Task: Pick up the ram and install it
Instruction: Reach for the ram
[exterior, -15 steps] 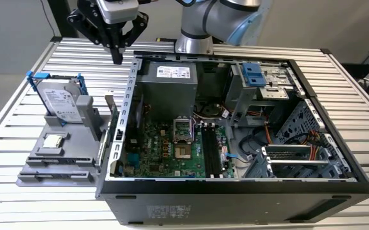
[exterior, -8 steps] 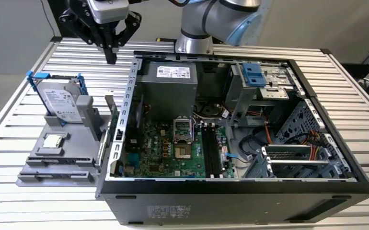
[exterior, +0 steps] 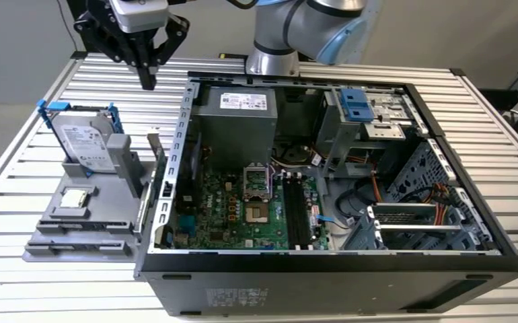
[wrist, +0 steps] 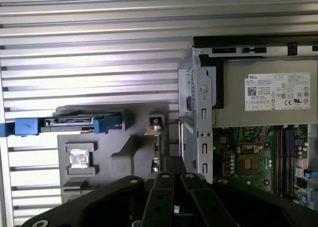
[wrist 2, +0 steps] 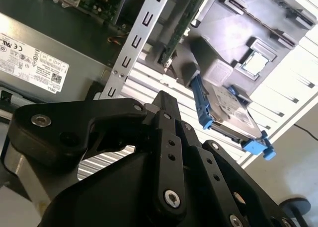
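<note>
The computer case (exterior: 331,282) lies open on the table (exterior: 25,282), with the holder (exterior: 79,235) just beside it on the exterior view's left. On the holder, the ram (wrist 2: 181,23) stands along the front edge; the processor chip (exterior: 74,198) lies farther back, and the hard drive (exterior: 84,145) stands beyond the chip

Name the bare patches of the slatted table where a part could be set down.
Bare slats lie in front of the grey fixture, and behind the hard drive below the gripper. A narrow strip runs along the exterior view's left of the fixture. Crowded: the gap between fixture and computer case.
</note>
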`<act>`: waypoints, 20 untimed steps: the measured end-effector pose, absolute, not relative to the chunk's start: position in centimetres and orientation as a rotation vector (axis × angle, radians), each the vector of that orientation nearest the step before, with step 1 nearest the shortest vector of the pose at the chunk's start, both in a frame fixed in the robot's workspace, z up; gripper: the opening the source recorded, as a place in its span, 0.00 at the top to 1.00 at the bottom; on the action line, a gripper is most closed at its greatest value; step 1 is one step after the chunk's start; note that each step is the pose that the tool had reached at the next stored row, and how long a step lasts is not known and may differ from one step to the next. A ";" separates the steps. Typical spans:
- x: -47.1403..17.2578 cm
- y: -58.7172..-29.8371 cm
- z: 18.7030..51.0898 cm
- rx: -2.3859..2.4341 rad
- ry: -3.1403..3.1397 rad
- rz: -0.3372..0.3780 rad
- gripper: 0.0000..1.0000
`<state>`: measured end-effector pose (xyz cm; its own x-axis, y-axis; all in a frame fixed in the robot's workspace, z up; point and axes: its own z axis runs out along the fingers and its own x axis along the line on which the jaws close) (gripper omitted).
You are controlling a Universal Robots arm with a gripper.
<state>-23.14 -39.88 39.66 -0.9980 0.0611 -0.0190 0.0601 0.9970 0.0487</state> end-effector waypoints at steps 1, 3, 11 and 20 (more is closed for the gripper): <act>-23.3 -39.9 39.7 0.095 3.119 0.075 1.00; -23.5 -39.9 39.7 0.095 3.119 0.075 1.00; -24.3 -39.9 39.7 0.095 3.119 0.075 1.00; -25.3 -39.9 39.7 0.095 3.119 0.075 1.00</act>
